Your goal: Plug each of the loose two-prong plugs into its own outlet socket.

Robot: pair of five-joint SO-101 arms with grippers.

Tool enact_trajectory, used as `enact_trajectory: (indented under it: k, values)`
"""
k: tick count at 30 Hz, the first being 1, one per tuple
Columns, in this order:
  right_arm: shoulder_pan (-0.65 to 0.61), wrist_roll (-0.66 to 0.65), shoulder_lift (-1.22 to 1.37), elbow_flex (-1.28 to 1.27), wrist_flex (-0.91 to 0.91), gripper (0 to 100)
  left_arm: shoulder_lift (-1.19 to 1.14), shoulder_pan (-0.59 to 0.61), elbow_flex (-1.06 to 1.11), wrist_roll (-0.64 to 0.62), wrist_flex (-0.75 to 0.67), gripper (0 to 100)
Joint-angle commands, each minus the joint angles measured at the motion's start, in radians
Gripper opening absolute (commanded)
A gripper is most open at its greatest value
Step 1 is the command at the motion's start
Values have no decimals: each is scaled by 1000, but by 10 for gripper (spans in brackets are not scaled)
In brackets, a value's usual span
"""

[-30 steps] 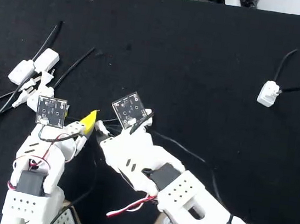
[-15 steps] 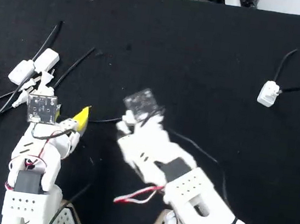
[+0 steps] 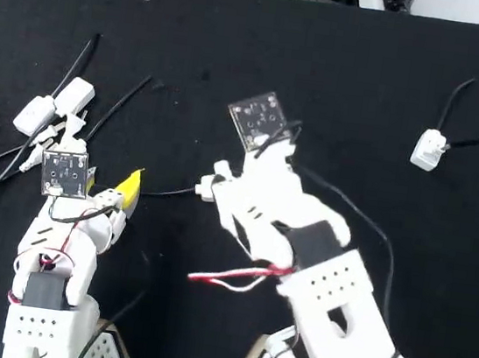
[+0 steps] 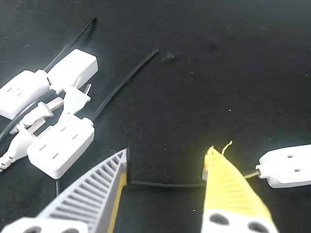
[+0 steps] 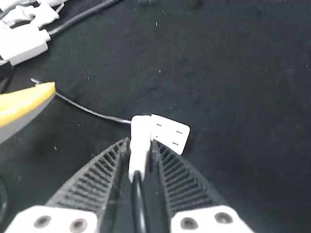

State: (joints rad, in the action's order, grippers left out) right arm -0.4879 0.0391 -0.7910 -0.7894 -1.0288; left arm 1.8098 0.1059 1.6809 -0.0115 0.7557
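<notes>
My right gripper (image 5: 141, 144) is shut on a white plug (image 5: 139, 141) whose front sits flush against a white outlet socket (image 5: 168, 136); no prongs show. In the high view this pair (image 3: 208, 189) lies mid-table at my right gripper (image 3: 214, 184), with a thin black cord (image 3: 167, 192) trailing left. My left gripper (image 4: 165, 155) is open above the black mat, its yellow finger (image 3: 128, 189) over that cord. Beyond it lie three white sockets (image 4: 60, 148) (image 4: 22, 92) (image 4: 73, 68) and three loose plugs (image 4: 77, 99) (image 4: 41, 111), tangled together at the table's left (image 3: 54, 110).
Another white socket (image 3: 427, 149) with two black cords lies alone at the far right. Black cords (image 3: 117, 105) run out from the left cluster. The black mat (image 3: 324, 75) covers the table; the right arm's body and red wires (image 3: 235, 277) cross the front middle.
My right arm has swung away from the left gripper, up and to the right, carrying the plug and socket with it. My left arm drew back slightly to the left.
</notes>
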Motion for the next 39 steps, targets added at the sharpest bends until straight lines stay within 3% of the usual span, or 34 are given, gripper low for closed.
enact_trajectory:
  k: [1,8,15,20,28,32,39]
  values:
    - [20,-14,143,148,-46,11,12,1,-10,-17,-5,253]
    - [29,-6,552,522,-276,11,12,1,-10,-17,-5,253]
    - [161,41,918,846,-445,11,12,-1,-10,-17,-5,253]
    - [189,44,1098,1009,-566,11,12,-58,-8,-11,18,253]
    - [158,60,1171,1130,-657,11,12,-142,10,61,23,253]
    - [109,129,1171,1141,-674,11,12,-140,10,63,20,253]
    - [91,137,1179,1141,-649,11,12,-140,10,63,20,253]
